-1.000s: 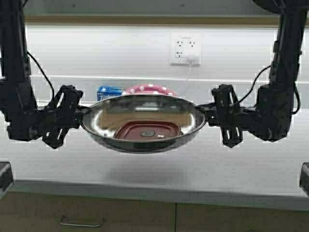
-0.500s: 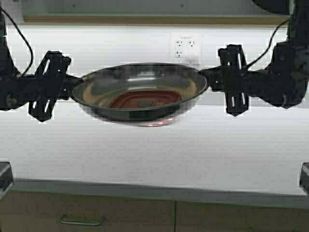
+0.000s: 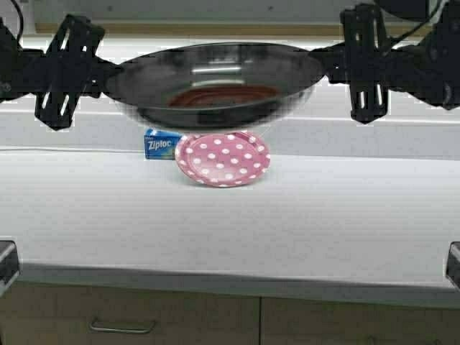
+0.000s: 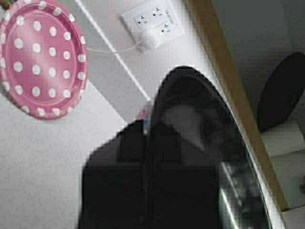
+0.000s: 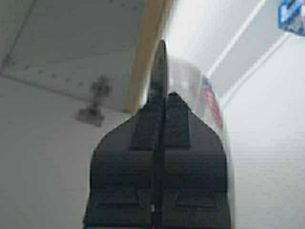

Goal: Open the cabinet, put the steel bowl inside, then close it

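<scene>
The steel bowl (image 3: 215,79), wide and shiny with a reddish disc at its bottom, hangs high above the counter, just below the cabinet's tan lower edge (image 3: 215,29). My left gripper (image 3: 115,72) is shut on the bowl's left rim and my right gripper (image 3: 323,61) is shut on its right rim. The left wrist view shows the left gripper (image 4: 147,133) pinching the rim of the bowl (image 4: 200,109). The right wrist view shows the right gripper (image 5: 162,102) on the rim (image 5: 159,62), with the cabinet's grey interior and a hinge (image 5: 93,102) beyond. The doors are out of view.
A pink polka-dot plate (image 3: 223,158) and a blue Ziploc box (image 3: 162,144) sit on the white counter (image 3: 230,223) below the bowl. A wall outlet (image 4: 152,21) is behind. A dark round object (image 4: 281,90) shows inside the cabinet. Base drawers (image 3: 122,329) lie below.
Both arms have lifted the bowl up from just above the counter to near the cabinet's lower edge. The plate and box behind it are now uncovered.
</scene>
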Controlling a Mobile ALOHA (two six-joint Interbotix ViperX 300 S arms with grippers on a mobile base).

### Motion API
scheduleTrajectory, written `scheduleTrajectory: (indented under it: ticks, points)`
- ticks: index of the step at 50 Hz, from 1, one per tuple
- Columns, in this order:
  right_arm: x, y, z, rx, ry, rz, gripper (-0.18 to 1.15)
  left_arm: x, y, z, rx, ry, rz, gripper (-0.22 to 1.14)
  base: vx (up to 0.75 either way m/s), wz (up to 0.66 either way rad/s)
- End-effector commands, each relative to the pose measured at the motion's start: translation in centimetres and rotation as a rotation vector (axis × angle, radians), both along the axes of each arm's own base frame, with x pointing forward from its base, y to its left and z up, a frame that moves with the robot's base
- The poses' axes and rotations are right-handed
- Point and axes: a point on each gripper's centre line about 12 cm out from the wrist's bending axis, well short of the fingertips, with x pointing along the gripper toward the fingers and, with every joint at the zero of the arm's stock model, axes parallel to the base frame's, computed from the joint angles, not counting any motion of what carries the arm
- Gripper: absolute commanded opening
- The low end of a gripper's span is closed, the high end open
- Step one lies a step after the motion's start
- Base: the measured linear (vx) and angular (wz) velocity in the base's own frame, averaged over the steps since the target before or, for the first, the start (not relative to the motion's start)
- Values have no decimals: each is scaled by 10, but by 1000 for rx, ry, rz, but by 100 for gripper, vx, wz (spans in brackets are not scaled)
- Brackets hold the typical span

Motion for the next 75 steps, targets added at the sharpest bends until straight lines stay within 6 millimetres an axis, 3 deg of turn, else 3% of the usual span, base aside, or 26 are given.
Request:
scheduleTrajectory:
  ticks: [1,11,21,37,52,67,75]
  points:
    - [-18,23,38,37,-79,81,7,-5,-13,33,-19,-56,-44,3,0,0]
    - [-20,20,71,-8,-89,51,7,-3,-16,75,-9,-100,-41,3,0,0]
    - [-10,21,100,-6,-69,21,7,7,-20,110,12,-105,-28,3,0,0]
    - [18,26,140,51,-64,-41,7,39,-35,174,12,-142,-13,3,0,0]
    - [44,28,177,81,-52,-104,7,80,-57,204,-15,-131,-4,3,2,-2]
    - [109,18,206,65,1,-220,7,140,-82,209,-65,-131,11,3,3,-2]
    - [157,10,201,84,43,-287,7,182,-100,216,-92,-136,23,3,4,0]
